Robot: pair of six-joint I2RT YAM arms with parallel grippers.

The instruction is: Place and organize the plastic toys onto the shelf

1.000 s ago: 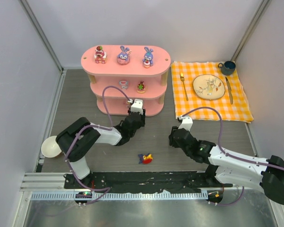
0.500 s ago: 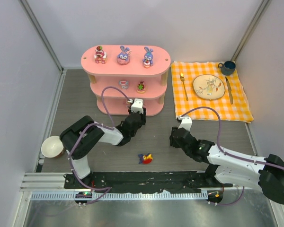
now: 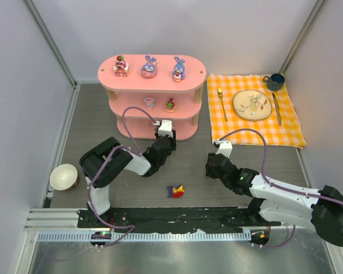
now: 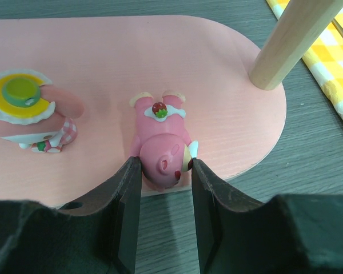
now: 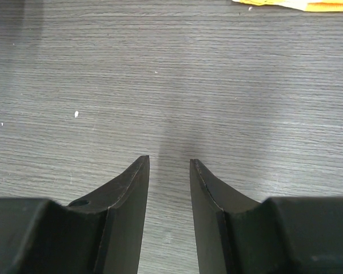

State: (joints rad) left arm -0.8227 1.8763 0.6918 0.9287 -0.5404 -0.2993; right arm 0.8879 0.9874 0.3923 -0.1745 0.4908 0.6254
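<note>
Showing a late stage of stocking the pink shelf: 3 toys stand on its top board and 2 on the middle one, and the left claw reaches the front rim of the bottom board. The change over the last second lies in the left arm alone. Its elbow has swung rightward, uncovering the white bowl well behind and to the left of the claw, while the claw has kept its place and its width. It is clenched on the pink bear, 1 finger at each side of the head; the bear appears to lie with its feet pointing away from the claw. A round toy with a yellow-green cap stands just left of the claw, and a wooden post rises ahead to its right. By judgement, the arm is settling for the set-down, and release is not yet made. The right claw hangs parted, holding nothing, above the table. 1 red-yellow-purple toy lies behind both claws, toward the bases, not yet shelved.
</note>
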